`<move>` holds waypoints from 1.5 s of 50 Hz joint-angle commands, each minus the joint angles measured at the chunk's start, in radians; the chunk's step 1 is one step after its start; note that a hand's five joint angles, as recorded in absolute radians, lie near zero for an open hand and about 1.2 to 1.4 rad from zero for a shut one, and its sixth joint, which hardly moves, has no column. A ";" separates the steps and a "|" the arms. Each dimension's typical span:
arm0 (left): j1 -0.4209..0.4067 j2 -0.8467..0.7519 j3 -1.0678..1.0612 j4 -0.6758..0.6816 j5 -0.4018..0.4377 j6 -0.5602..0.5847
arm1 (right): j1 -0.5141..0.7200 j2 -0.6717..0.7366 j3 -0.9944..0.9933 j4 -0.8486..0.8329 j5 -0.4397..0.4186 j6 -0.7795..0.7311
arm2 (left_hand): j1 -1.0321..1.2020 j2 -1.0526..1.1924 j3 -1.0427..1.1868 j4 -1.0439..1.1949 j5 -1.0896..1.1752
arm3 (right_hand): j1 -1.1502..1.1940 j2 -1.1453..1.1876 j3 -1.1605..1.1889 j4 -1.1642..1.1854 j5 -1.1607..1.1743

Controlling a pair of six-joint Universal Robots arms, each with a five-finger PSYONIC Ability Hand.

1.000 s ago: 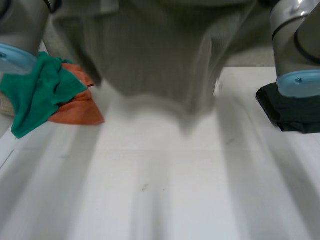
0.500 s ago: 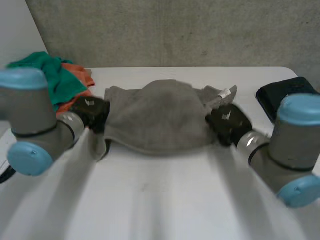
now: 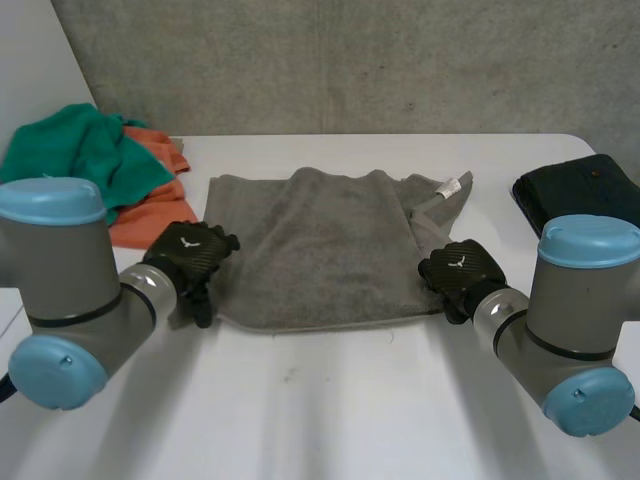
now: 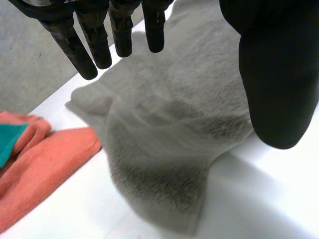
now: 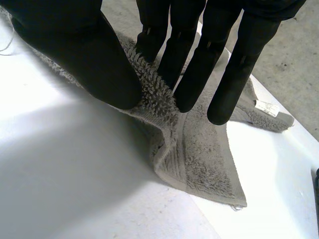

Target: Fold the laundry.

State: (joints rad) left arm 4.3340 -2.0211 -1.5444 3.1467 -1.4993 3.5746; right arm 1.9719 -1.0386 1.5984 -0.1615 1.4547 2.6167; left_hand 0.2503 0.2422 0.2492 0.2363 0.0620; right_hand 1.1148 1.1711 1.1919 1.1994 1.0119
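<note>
A grey towel (image 3: 320, 245) lies spread on the white table (image 3: 330, 410), with a white tag (image 3: 450, 187) at its far right corner. My left hand (image 3: 190, 255) hovers at the towel's near left corner, open, its fingers (image 4: 119, 30) and thumb apart above the rumpled corner of the towel (image 4: 169, 124) without touching it. My right hand (image 3: 458, 272) is at the near right corner. In the right wrist view its thumb (image 5: 99, 59) and fingers pinch a raised ridge of the towel (image 5: 199, 154), and the tag (image 5: 266, 108) lies beyond the fingertips.
A green cloth (image 3: 80, 165) lies on an orange cloth (image 3: 150, 215) at the table's far left; the orange cloth (image 4: 45, 169) lies close beside the towel's left corner. A dark folded cloth (image 3: 580, 195) sits at the far right edge. A grey wall runs behind the table.
The towel, held up before the camera a second ago, has come down flat onto the table. My left hand has opened and let go of its corner; the right still pinches its own.
</note>
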 commanded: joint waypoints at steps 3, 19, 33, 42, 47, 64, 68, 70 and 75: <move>-0.059 -0.128 0.070 0.041 -0.071 0.003 | 0.008 -0.006 0.008 0.002 0.009 -0.003 | 0.048 0.056 0.049 0.062 0.062 | 0.281 0.225 0.204 0.197 0.210; -0.043 -0.211 0.164 0.114 -0.144 0.043 | -0.025 -0.040 0.002 0.002 0.045 0.006 | 0.409 0.417 0.410 0.423 0.423 | 0.281 0.225 0.204 0.197 0.210; 0.024 -0.235 0.182 0.132 -0.177 0.053 | -0.018 -0.040 0.008 0.013 0.047 0.003 | 0.474 0.482 0.475 0.488 0.488 | 0.281 0.225 0.204 0.197 0.210; 0.023 -0.122 0.099 0.116 -0.142 0.067 | 0.001 -0.028 -0.002 0.033 0.041 0.005 | 1.146 1.154 1.147 1.160 1.160 | 0.281 0.225 0.204 0.197 0.210; 0.026 -0.088 0.070 0.118 -0.116 0.062 | -0.004 -0.024 -0.034 0.078 0.032 0.008 | 1.146 1.154 1.147 1.160 1.160 | -0.481 -0.537 -0.558 -0.565 -0.552; 0.082 -0.064 0.081 0.081 -0.081 -0.008 | -0.269 -0.028 -0.210 0.454 -0.204 -0.082 | 1.146 1.154 1.147 1.160 1.160 | -0.626 -0.683 -0.703 -0.711 -0.698; 0.092 -0.054 0.082 0.073 -0.070 -0.023 | -0.304 0.012 -0.204 0.404 -0.252 -0.141 | 1.146 1.154 1.147 1.160 1.160 | -0.579 -0.636 -0.656 -0.664 -0.651; 0.096 -0.051 0.084 0.070 -0.065 -0.028 | -0.314 0.032 -0.203 0.370 -0.278 -0.147 | 1.146 1.154 1.147 1.160 1.160 | -0.559 -0.615 -0.636 -0.643 -0.630; 0.107 -0.047 0.089 0.065 -0.055 -0.037 | -0.332 0.083 -0.209 0.264 -0.371 -0.159 | 1.146 1.154 1.147 1.160 1.160 | -0.459 -0.515 -0.536 -0.543 -0.531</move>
State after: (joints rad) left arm 4.4311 -2.0727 -1.4593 3.2167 -1.5637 3.5465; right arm 1.6562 -1.0079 1.3909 0.2131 1.1678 2.4718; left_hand 1.1710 1.1940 1.1867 1.1947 0.9883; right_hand 0.5233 0.5169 0.5170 0.5260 0.3558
